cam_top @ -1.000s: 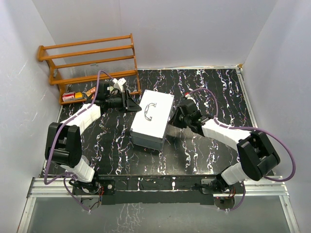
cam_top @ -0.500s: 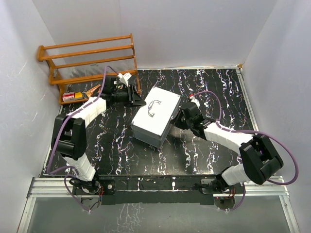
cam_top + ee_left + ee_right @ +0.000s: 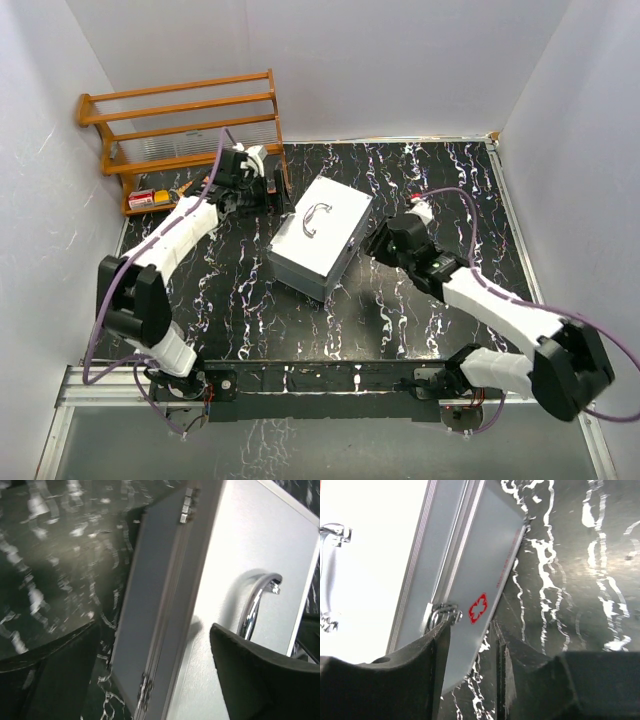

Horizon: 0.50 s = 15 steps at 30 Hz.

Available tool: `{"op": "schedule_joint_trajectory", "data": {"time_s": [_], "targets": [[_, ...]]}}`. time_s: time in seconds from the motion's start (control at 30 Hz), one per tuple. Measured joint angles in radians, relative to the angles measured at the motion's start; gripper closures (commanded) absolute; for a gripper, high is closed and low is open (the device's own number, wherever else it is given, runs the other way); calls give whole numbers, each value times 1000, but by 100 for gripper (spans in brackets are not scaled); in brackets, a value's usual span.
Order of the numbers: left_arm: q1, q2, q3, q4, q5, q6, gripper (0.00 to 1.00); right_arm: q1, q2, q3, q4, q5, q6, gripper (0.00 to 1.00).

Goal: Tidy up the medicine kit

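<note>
The medicine kit [image 3: 318,235] is lying shut on the black marbled table [image 3: 450,180]. It is sitting to the right of the wooden rack [image 3: 180,125] and nearer to the arms than the rack, clear of its frame. The case is sitting skewed, with its long axis running diagonally. One short end is pointing toward the back wall, right of the rack, and the other is pointing toward the table's near edge. One long side is facing the rack. The lid is facing up, and the curved handle [image 3: 315,217] is lying along that same diagonal. The wall turned away from the rack is carrying a red cross mark [image 3: 478,608].

The left gripper [image 3: 272,190] is hovering just in front of the rack's right end, between rack and kit. Its fingers [image 3: 255,675] are spreading wide and gripping nothing. The right gripper [image 3: 376,240] is hanging on the kit's side away from the rack, just beside that wall, with its fingers [image 3: 415,675] standing parted and released. Small packets [image 3: 160,197] are lying on the rack's lowest level.
</note>
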Motion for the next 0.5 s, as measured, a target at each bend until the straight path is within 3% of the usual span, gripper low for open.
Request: {"op": "schedule_joint_trajectory", "data": {"time_s": [0.23, 0.5], "targets": [[10, -301, -36, -160, -268, 62, 1, -2, -227, 35, -262, 153, -94, 39], [10, -700, -126, -245, -385, 74, 1, -3, -372, 269, -538, 245, -277, 18]]}}
